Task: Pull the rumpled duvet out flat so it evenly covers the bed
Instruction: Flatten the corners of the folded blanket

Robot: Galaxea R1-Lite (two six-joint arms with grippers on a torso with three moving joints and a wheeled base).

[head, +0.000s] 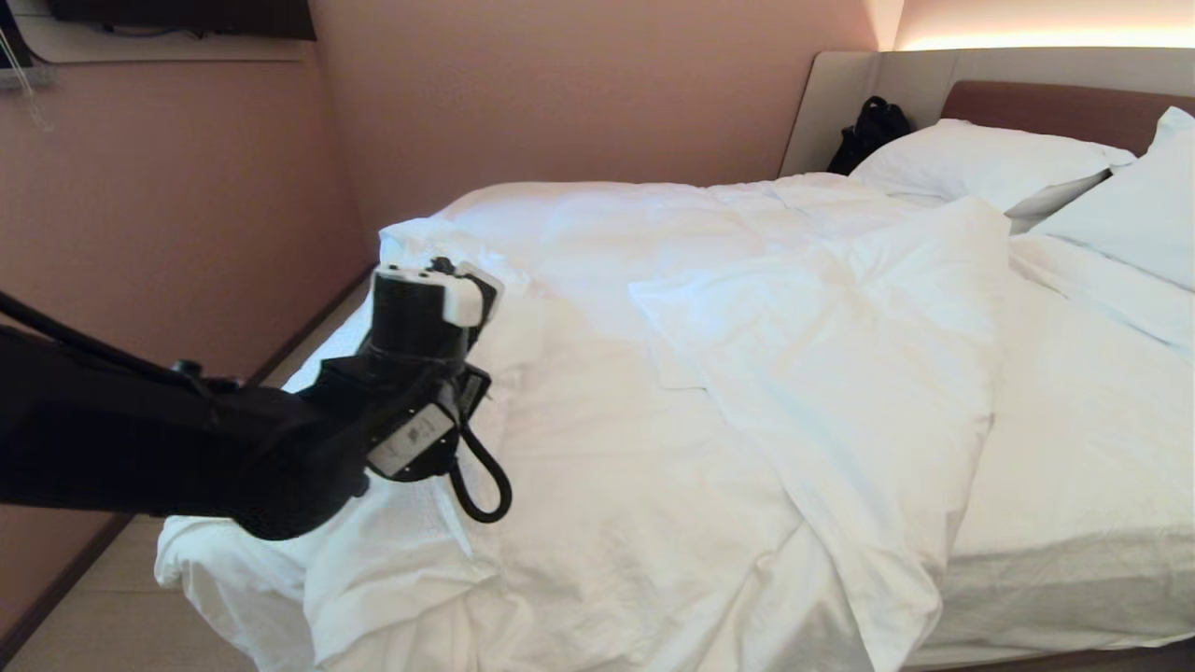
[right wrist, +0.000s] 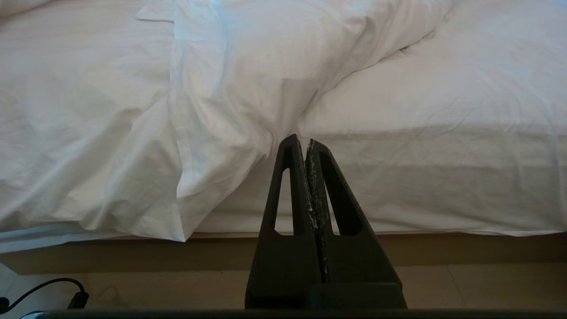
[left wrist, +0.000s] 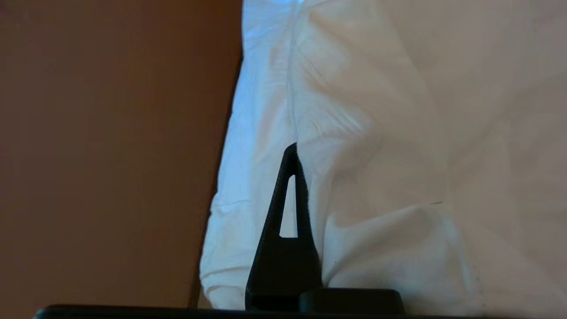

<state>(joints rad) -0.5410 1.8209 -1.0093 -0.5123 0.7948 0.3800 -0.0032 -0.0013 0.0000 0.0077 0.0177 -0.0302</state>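
Two arms belonged to the robot, and only the left one was seen from the head camera. The left gripper (head: 446,271) was reached out over the far left corner of the bed (head: 1074,551), close to the pink wall (head: 168,215). Its jaws were clenched on a fold of the duvet (head: 653,392). In the left wrist view, one black finger (left wrist: 288,212) was seen pressed against the white cloth (left wrist: 398,155), and the other finger was hidden behind the fold. The cloth was bunched up around the grip.

The duvet was spread over the left and middle parts of the bed, and it was full of wrinkles. A big flap was folded over near the middle. Its near left corner was hung down over the bed's edge. The right part of the mattress was left bare, with only the flat sheet (head: 1092,448) shown there.

Two pillows (head: 980,163) were laid by the headboard (head: 1055,107). A black bag (head: 870,131) was propped in the far corner beside them.

The right gripper (right wrist: 306,144) was held low by the near edge of the bed. Its jaws were pressed tight together with nothing between them. The duvet's hanging edge (right wrist: 212,133) was seen just beside it, not touched.
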